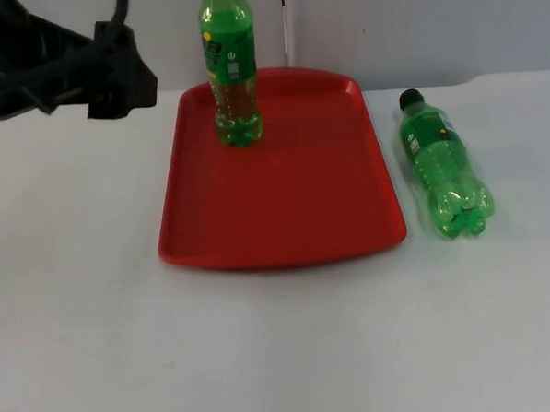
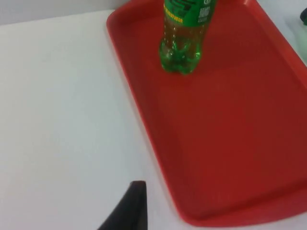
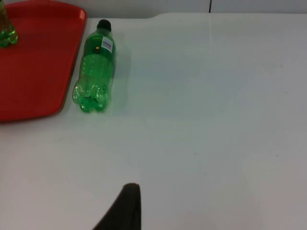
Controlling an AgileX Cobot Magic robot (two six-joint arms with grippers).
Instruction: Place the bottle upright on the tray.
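A green bottle (image 1: 230, 70) with a label stands upright at the back left of the red tray (image 1: 284, 205); in the left wrist view the same bottle (image 2: 182, 38) stands on the tray (image 2: 225, 134). A second green bottle (image 1: 442, 165) with a black cap lies on its side on the table just right of the tray, cap toward the wall. It also lies beside the tray's edge (image 3: 57, 62) as the lying bottle (image 3: 94, 72) in the right wrist view. My left gripper (image 1: 119, 83) hangs at the back left, off the tray and apart from the standing bottle. My right gripper (image 3: 122, 211) waits over bare table, well short of the lying bottle.
The white table (image 1: 264, 354) stretches wide in front of the tray and to the right of the lying bottle. The grey partition wall (image 1: 413, 23) closes the back.
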